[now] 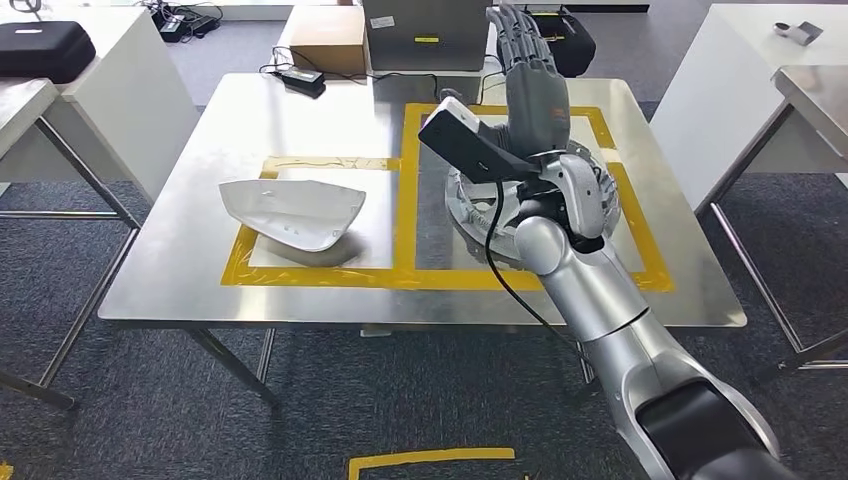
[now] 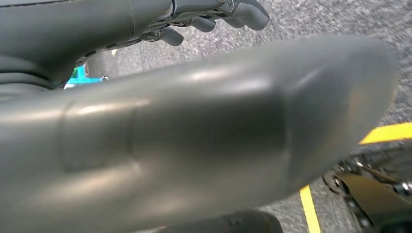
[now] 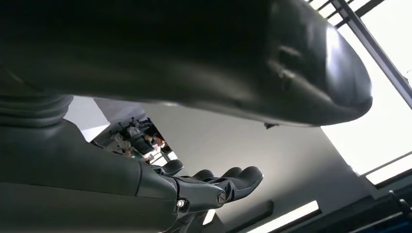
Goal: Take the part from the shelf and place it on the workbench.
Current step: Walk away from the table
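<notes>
silver part [image 1: 480, 205] lies on workbench [image 1: 200, 270], 3 o'clock of white shell [image 1: 295, 212] | right hand [image 1: 530, 75] raised, fingers spread, empty | left hand [image 2: 194, 22] fingers apart, empty | step: placing looks done | next: withdraw arm

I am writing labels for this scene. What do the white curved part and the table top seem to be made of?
The white curved shell part looks like moulded plastic, smooth and semi-gloss: thin edges and soft highlights. It could also be painted metal. The rectangular silver table top looks like brushed sheet metal, probably steel: grey sheen and blurred reflections.
</notes>
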